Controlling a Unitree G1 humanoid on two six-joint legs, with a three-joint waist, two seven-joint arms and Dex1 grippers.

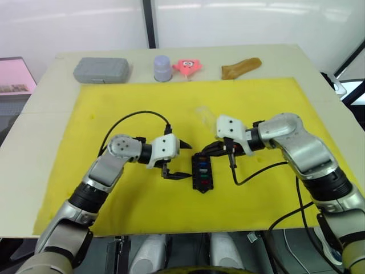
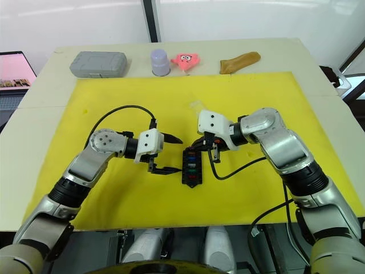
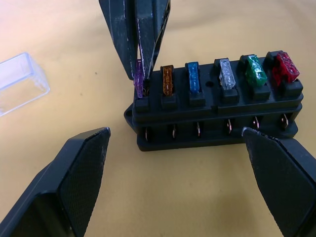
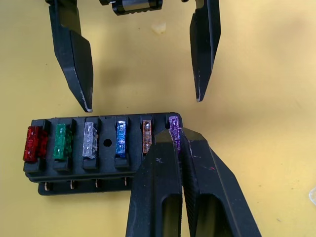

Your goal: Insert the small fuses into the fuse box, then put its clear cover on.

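Note:
The black fuse box (image 1: 202, 174) lies on the yellow mat between my two grippers. Its slots hold small fuses in a row: red (image 3: 284, 67), green (image 3: 255, 70), white (image 3: 226, 74), blue (image 3: 193, 77) and orange (image 3: 167, 80). My right gripper (image 4: 175, 131) is shut on a purple fuse (image 3: 138, 81) standing in the end slot, its fingers (image 3: 140, 44) coming down from above. My left gripper (image 1: 183, 161) is open beside the box, one finger towards each end, touching nothing. The clear cover (image 3: 19, 81) lies on the mat a short way from the box.
Along the table's far edge stand a grey case (image 1: 101, 69), a lavender cup (image 1: 162, 67), a pink toy (image 1: 187, 65) and a brown object (image 1: 240, 67). The yellow mat (image 1: 114, 108) covers most of the table. Black cables loop over the mat near both wrists.

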